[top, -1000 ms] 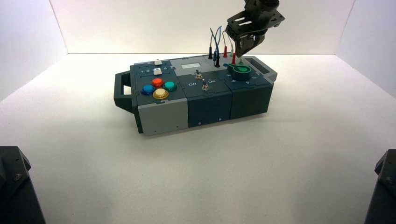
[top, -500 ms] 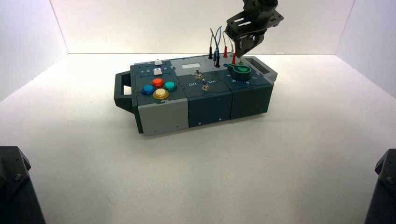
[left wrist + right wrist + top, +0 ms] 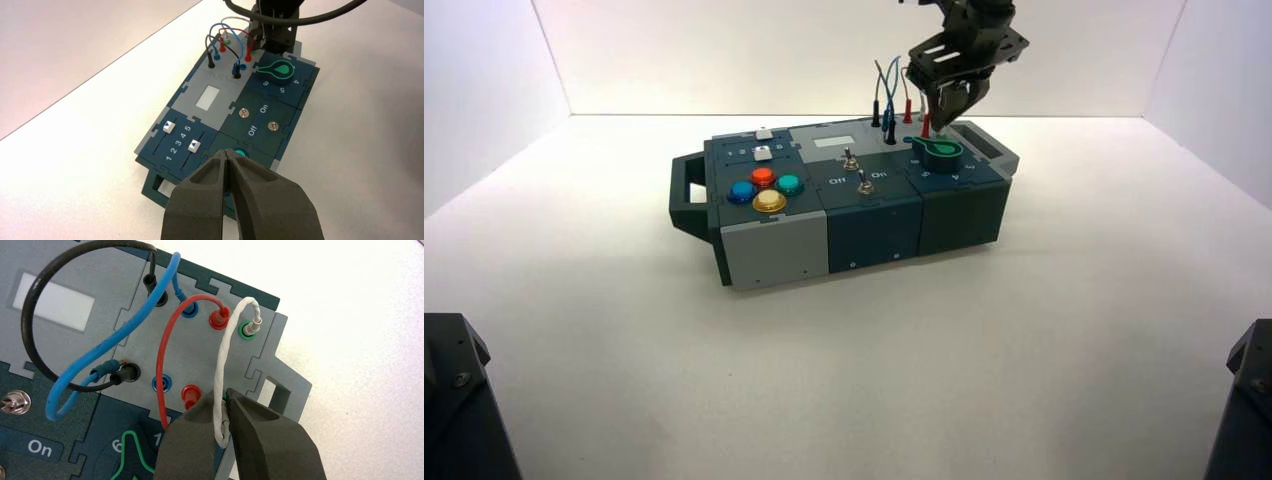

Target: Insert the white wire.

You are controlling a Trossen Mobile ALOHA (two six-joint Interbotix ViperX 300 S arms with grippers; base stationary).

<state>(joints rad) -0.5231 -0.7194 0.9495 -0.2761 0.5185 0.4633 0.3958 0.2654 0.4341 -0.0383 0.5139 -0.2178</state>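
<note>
— Where is the white wire [image 3: 220,371]?
— At the box's [image 3: 774,245] far right corner, one end in the green socket [image 3: 248,331]. The right gripper [image 3: 226,410] pinches its other end.
— And the left gripper [image 3: 228,165]?
— Closed on nothing, low in the frame.

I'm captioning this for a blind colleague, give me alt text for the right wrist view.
The right gripper pinches the white wire near its loose end; the other plug sits in a green socket on the grey panel, beside a red wire.

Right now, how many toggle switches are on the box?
2, both on the dark middle panel between the Off and On labels: one toggle switch nearer the grey display panel, the other toggle switch beside it.
</note>
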